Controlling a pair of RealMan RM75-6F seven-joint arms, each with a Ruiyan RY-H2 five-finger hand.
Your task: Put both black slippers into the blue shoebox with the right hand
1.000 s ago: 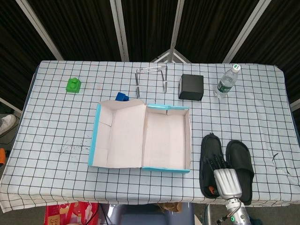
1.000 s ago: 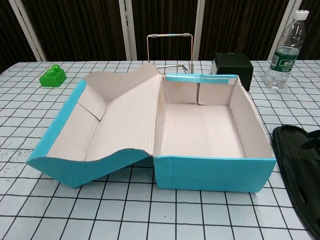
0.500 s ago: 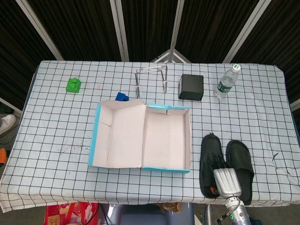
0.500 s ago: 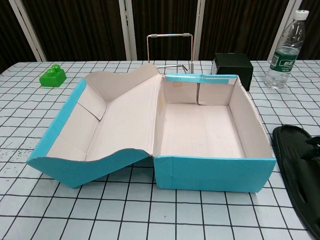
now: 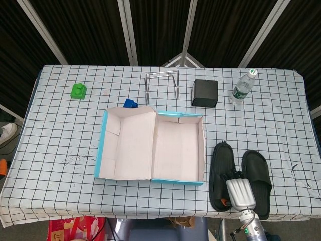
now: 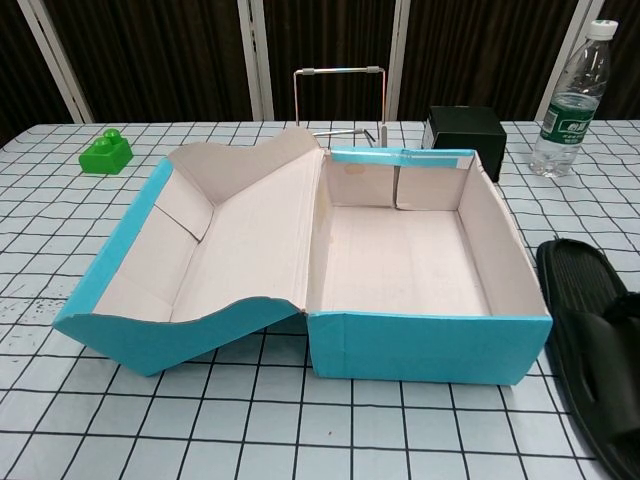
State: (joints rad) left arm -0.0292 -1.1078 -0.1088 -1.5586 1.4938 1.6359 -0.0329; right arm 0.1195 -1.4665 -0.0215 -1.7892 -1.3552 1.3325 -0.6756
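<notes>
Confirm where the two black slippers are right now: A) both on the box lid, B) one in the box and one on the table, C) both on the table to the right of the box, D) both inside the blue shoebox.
C: both slippers lie on the table right of the empty shoebox.

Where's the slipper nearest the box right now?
In the head view the left slipper lies on the table just right of the blue shoebox, beside the other slipper, with the right hand over its near end. The chest view shows it at the right edge.
</notes>
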